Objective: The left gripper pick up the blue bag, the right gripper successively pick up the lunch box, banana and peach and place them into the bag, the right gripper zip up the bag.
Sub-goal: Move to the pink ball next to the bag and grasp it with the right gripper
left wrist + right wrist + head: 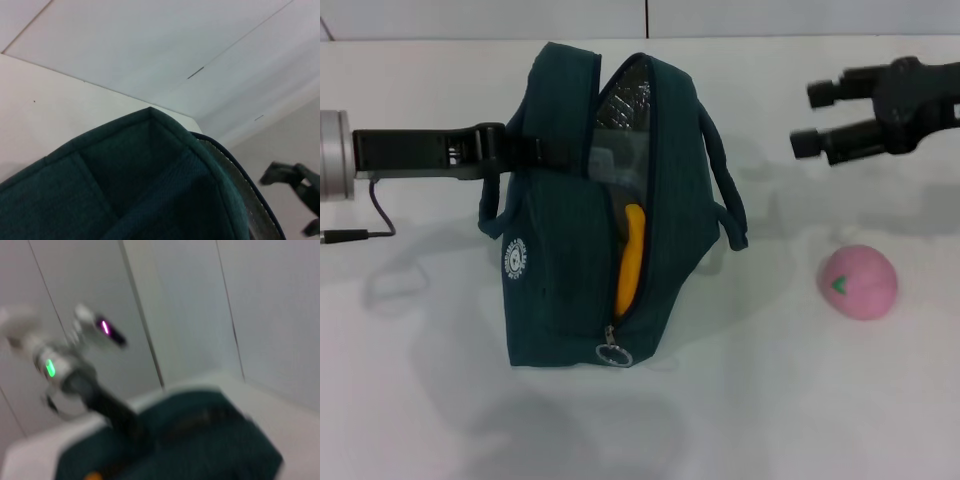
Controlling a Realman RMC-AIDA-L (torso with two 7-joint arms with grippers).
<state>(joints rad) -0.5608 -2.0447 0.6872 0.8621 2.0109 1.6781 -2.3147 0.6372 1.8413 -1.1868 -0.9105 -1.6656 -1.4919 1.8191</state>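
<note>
The dark blue bag (570, 250) stands upright in the middle of the white table, its zip open. A yellow banana (630, 262) sticks up inside the opening, and a pale shape shows above it behind the silver lining. My left gripper (495, 150) reaches in from the left and is shut on the bag's fabric beside the opening. The pink peach (858, 282) lies on the table to the right of the bag. My right gripper (812, 118) is open and empty, above and behind the peach, apart from the bag. The bag fills the lower part of the left wrist view (125, 190).
The bag's metal zip pull (614, 354) hangs at the front bottom of the opening. A black cable (370, 225) hangs from my left arm at the far left. The table's far edge (770, 38) meets the wall behind.
</note>
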